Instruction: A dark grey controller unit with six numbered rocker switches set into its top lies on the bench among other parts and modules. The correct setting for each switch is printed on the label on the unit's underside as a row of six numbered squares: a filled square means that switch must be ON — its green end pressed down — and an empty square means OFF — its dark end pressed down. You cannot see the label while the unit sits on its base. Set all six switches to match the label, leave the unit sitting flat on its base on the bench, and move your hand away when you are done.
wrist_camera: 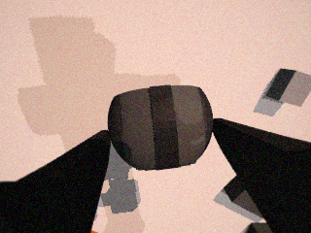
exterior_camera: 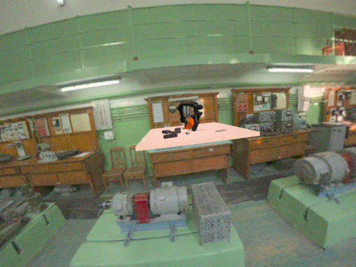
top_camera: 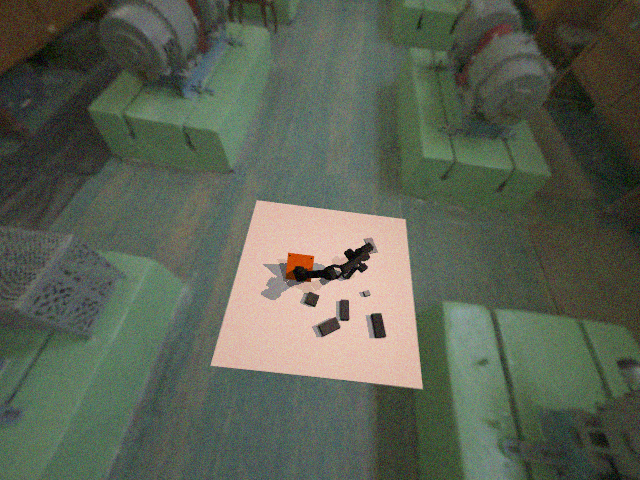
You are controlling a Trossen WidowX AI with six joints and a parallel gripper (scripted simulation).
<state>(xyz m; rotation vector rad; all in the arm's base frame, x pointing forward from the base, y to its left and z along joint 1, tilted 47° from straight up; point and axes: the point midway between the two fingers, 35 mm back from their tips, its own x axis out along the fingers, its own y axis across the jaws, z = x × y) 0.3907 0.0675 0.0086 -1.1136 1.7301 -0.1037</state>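
Note:
A dark, barrel-shaped part [wrist_camera: 162, 127] with a darker band across its middle sits between both fingertips in the wrist view. My gripper [wrist_camera: 161, 130] [exterior_camera: 194, 129] points down over the bench and is shut on this part at a wide spread, with both tips touching its sides. No switches or label show on it, and I cannot tell whether it is the controller unit. Several dark modules lie on the bench, among them one [top_camera: 377, 325], another [top_camera: 327, 326], a third [top_camera: 343, 310] and a stubby one [top_camera: 310, 299]. Their switches are too small to make out.
The pale bench top [top_camera: 258, 330] [exterior_camera: 207, 137] carries everything. An orange panel [top_camera: 294, 260] [exterior_camera: 189, 124] shows beside and under the arm. A small grey piece [top_camera: 365, 293] [exterior_camera: 187, 133] lies near the modules. A flat grey patch [exterior_camera: 221, 130] lies beyond the gripper. Modules show at the wrist view's right [wrist_camera: 296, 89].

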